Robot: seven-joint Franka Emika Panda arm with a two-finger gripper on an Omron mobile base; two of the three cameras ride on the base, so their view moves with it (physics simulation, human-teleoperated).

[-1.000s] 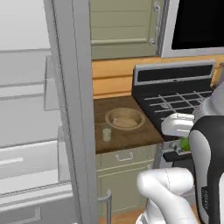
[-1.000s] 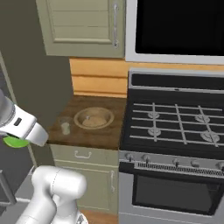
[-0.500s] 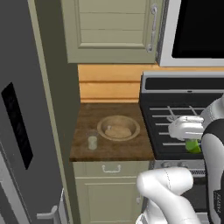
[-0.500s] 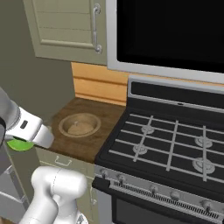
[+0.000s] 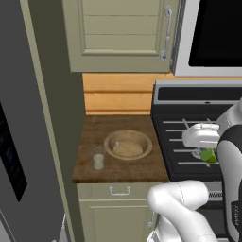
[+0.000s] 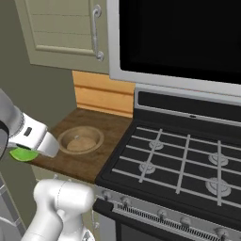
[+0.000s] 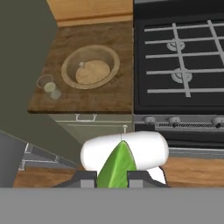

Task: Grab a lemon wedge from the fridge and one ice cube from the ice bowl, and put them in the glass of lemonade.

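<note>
My gripper [image 7: 113, 177] is shut on the lemon wedge [image 7: 116, 164], a bright lime-green piece standing up between the two dark fingertips. In the left base view the lemon wedge [image 5: 208, 155] hangs under the white hand, over the stove's front edge and well right of the counter. In the right base view the lemon wedge [image 6: 22, 153] shows below the hand at far left. The tan ice bowl [image 5: 127, 144] with its pale mound sits on the wooden counter [image 5: 118, 172]. The glass of lemonade [image 5: 98, 158] stands just left of the bowl. The grey fridge [image 5: 28, 142] fills the left side.
A black gas stove [image 6: 183, 160] with grates adjoins the counter on the right, under a dark microwave [image 6: 179, 37]. Pale green cabinets [image 5: 120, 33] hang above the counter, and a drawer with a handle [image 5: 119, 191] sits below it. The fridge's side wall stands close to the glass.
The whole picture has shifted: the base has moved from the fridge toward the counter and stove. The lemon wedge has stayed in the shut gripper.
</note>
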